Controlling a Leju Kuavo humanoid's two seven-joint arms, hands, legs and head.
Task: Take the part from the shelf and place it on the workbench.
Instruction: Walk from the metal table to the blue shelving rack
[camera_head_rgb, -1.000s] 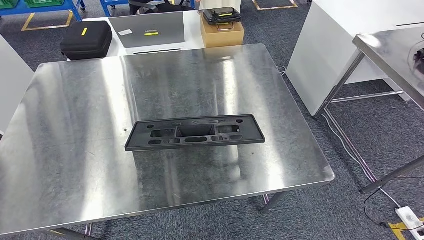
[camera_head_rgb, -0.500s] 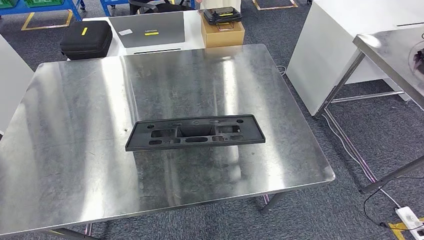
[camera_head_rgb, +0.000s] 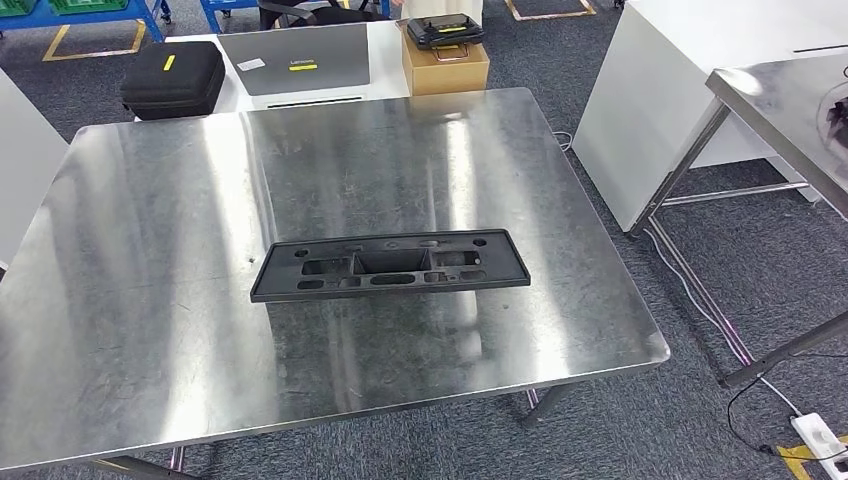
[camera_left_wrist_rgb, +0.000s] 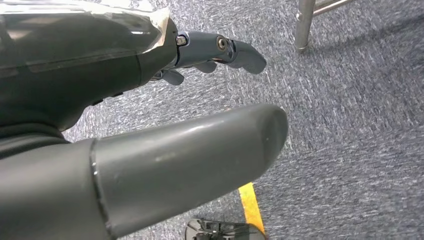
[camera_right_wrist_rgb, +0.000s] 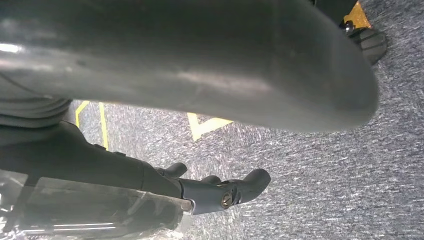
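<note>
A long flat black plastic part (camera_head_rgb: 390, 264) with several cut-outs lies on the steel workbench (camera_head_rgb: 150, 300), a little right of its middle and nearer the front edge. Nothing touches it. My left hand (camera_left_wrist_rgb: 165, 110) hangs over grey carpet, thumb and fingers apart, holding nothing. My right hand (camera_right_wrist_rgb: 200, 125) also hangs above the carpet with its fingers spread and nothing in them.
Behind the workbench stand a black case (camera_head_rgb: 173, 78), a grey laptop (camera_head_rgb: 295, 58) and a cardboard box (camera_head_rgb: 445, 62) with a black device on top. A white cabinet (camera_head_rgb: 690, 90) and a second steel table (camera_head_rgb: 790, 100) stand to the right. Cables (camera_head_rgb: 720, 330) lie on the carpet.
</note>
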